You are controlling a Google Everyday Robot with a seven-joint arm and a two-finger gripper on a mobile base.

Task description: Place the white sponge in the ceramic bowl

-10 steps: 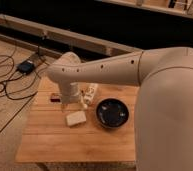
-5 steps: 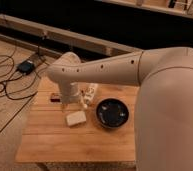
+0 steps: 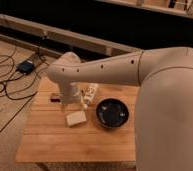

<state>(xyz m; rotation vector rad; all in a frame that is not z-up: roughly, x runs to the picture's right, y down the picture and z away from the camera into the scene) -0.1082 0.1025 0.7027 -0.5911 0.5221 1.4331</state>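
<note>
Nothing that you can make out has moved since half a second ago: arm, sponge and bowl sit where they were. Your gripper [image 3: 73,104] hangs at the end of the downward-turned wrist, well above the back left part of the wooden table [image 3: 65,145]. It is part open, though the wrist housing hides much of it. It holds nothing that you can see.

You will find the white sponge [image 3: 76,118] lying flat on the tabletop, just in front of the gripper and below it in the view, apart from it and not between its jaws. To the sponge's right, near it but not touching, the ceramic bowl [image 3: 112,112] stands upright with pale reflections in its dark inside and no sponge in it.

Behind the bowl's left edge a slim white bottle [image 3: 91,92] lies just beside the wrist. On the wrist's other side lies a small dark red object [image 3: 55,97]. Cables [image 3: 5,85] trail over the floor to the left of the table
</note>
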